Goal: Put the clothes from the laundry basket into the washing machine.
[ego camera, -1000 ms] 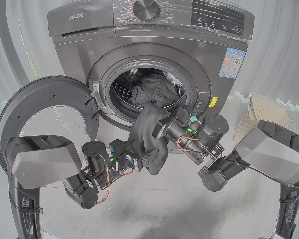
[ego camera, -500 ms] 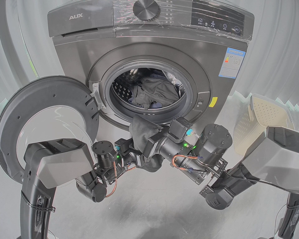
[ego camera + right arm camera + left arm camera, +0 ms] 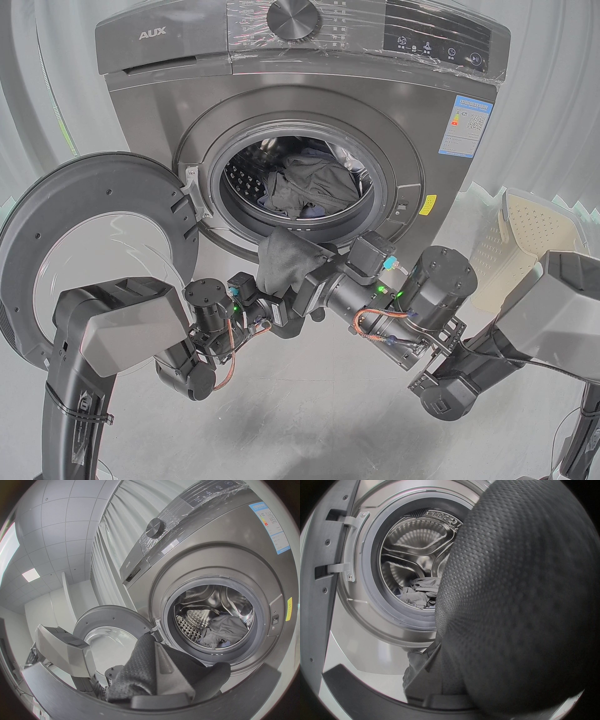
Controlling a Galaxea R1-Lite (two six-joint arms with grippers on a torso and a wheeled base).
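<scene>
A dark mesh garment (image 3: 284,259) is bunched just below the open mouth of the washing machine (image 3: 300,94), between my two grippers. My right gripper (image 3: 304,279) is shut on its right side; in the right wrist view the cloth (image 3: 134,670) wraps around a finger (image 3: 170,670). My left gripper (image 3: 289,311) sits under the bundle, shut on its lower part, and the fabric (image 3: 518,598) hangs over most of the left wrist view. Grey clothes (image 3: 315,181) lie inside the drum. The cream laundry basket (image 3: 531,240) stands at the right, behind my right arm.
The round door (image 3: 94,237) is swung wide open at the left, close to my left arm. Bare grey floor (image 3: 300,400) lies in front of the machine. White curtains hang on both sides.
The garment hung from my right gripper a second ago. Both grippers then gathered it into a bundle below the opening, and it has since risen slightly. My left arm moved right.
</scene>
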